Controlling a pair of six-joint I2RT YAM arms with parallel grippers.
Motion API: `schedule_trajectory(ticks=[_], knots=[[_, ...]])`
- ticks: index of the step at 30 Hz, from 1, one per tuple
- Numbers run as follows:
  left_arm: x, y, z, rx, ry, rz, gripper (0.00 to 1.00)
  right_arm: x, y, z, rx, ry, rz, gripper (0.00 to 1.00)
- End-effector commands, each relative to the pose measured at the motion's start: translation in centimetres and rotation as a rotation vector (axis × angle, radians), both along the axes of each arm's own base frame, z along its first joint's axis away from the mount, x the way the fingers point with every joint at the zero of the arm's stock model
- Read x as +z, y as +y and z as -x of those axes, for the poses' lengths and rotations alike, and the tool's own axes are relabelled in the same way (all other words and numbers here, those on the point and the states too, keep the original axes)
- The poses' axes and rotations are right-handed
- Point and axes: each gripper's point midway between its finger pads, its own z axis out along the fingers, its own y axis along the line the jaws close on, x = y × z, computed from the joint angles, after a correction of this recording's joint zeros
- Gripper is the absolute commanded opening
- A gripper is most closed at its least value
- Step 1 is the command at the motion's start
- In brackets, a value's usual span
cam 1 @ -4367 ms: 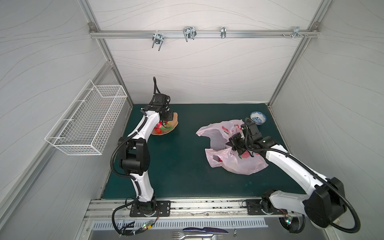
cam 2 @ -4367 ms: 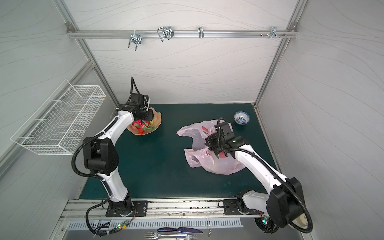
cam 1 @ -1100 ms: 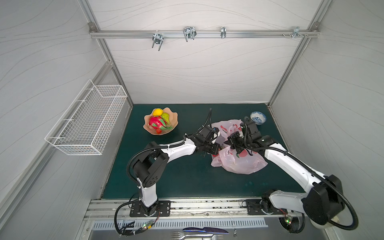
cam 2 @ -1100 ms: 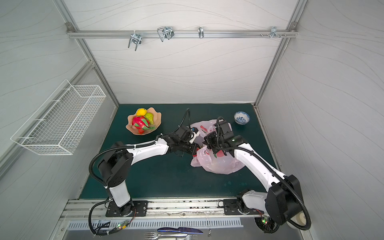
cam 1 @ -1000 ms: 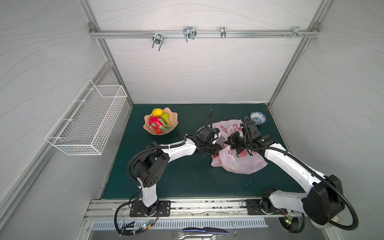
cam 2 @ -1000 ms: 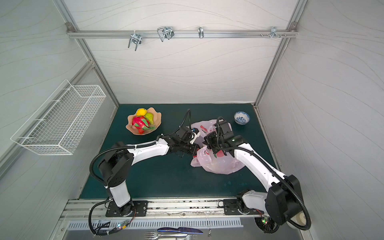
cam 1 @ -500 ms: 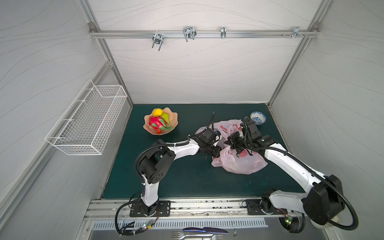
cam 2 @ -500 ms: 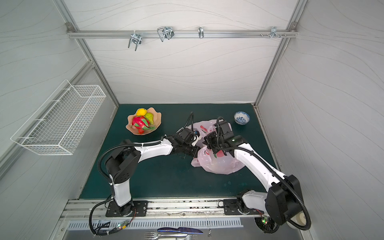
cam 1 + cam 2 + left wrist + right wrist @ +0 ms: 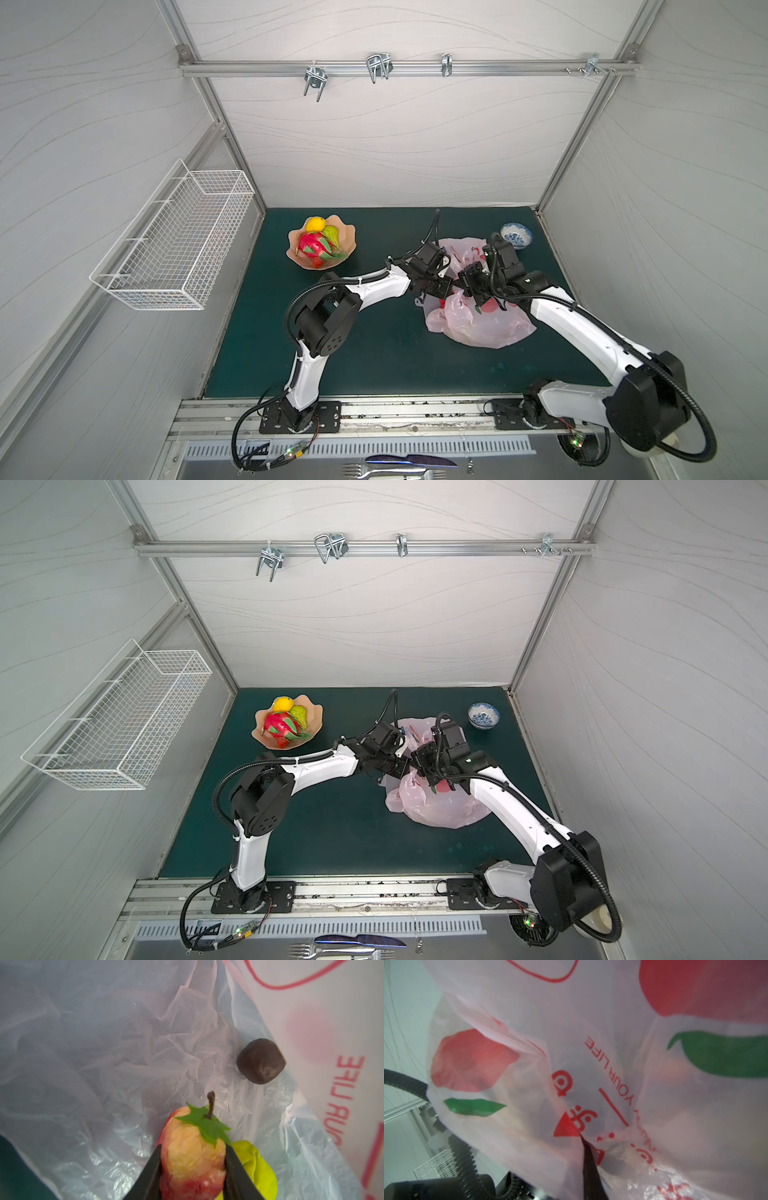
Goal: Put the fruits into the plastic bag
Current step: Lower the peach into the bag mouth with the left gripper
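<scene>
Red-yellow fruit (image 9: 191, 1159) is sitting clamped between the left claw's (image 9: 193, 1147) half-parted fingers, inside the bag (image 9: 124, 1043). A green fruit (image 9: 255, 1163) is touching one finger, and a dark fruit (image 9: 261, 1061) is lying apart beyond the tips. The right claw (image 9: 584, 1145) is pinching the bag's film, fully closed. In both top views the dish (image 9: 322, 249) is sitting at ten o'clock from the claws, with mat (image 9: 374, 353) stretching between.

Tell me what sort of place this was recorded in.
Probably a lab robot cell, not a home: white panels in an aluminium frame, left arm and right arm bolted to a front rail, toy fruits in a dish and a plastic bag on a green mat.
</scene>
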Motion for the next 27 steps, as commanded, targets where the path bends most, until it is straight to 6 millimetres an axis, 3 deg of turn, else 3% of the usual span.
schedule_trajectory(ticks=[1, 12, 16, 19, 27], knots=[[2.6, -3.3, -1.1, -0.011, -0.017, 0.125, 0.26, 0.8, 1.1, 1.1, 0.049, 0.004, -0.055, 0.00], [3.1, -5.4, 0.0, 0.071, 0.156, 0.323, 0.32, 1.0, 1.1, 1.1, 0.046, -0.004, -0.065, 0.00], [3.1, -6.4, 0.9, 0.068, 0.235, 0.374, 0.49, 1.1, 1.1, 1.0, 0.043, -0.009, -0.066, 0.00], [3.3, -6.7, 1.3, 0.069, 0.257, 0.391, 0.70, 1.3, 1.0, 1.0, 0.040, -0.013, -0.069, 0.00], [3.6, -5.3, 1.7, 0.083, 0.237, 0.330, 0.84, 1.4, 0.8, 1.1, 0.034, -0.019, -0.072, 0.00]])
